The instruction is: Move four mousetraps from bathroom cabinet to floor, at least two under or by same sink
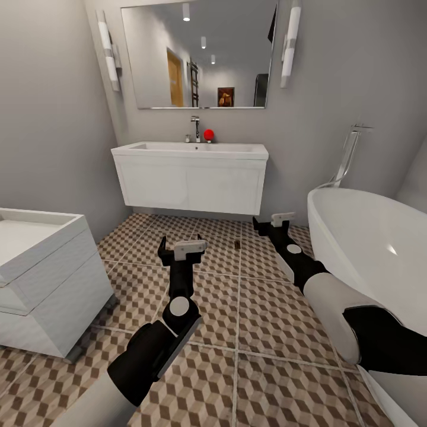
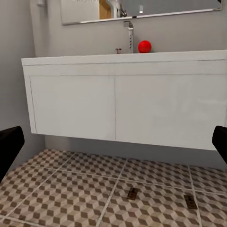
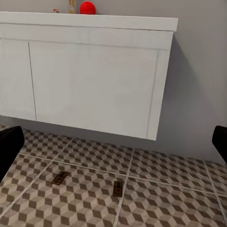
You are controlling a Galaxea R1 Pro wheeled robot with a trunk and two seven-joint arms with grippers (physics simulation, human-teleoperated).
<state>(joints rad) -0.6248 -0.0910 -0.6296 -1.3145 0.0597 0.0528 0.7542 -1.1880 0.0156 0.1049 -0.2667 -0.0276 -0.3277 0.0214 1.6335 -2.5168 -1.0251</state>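
1. Two mousetraps lie flat on the bathroom floor (image 1: 237,332), apart from each other: one (image 3: 60,178) and another (image 3: 117,188) in the right wrist view, both on tiles just in front of the vanity's front edge.
2. One mousetrap (image 1: 238,244) shows in the head view, between the two arms.
3. Left gripper (image 1: 182,247) hangs over open tile, jaws spread wide, nothing held.
4. Right gripper (image 1: 274,222) is likewise wide and empty.
5. White wall-hung sink vanity (image 1: 190,178) leaves a gap above the floor.
6. Bathtub (image 1: 367,249) bounds the right; a white unit (image 1: 41,279) bounds the left.
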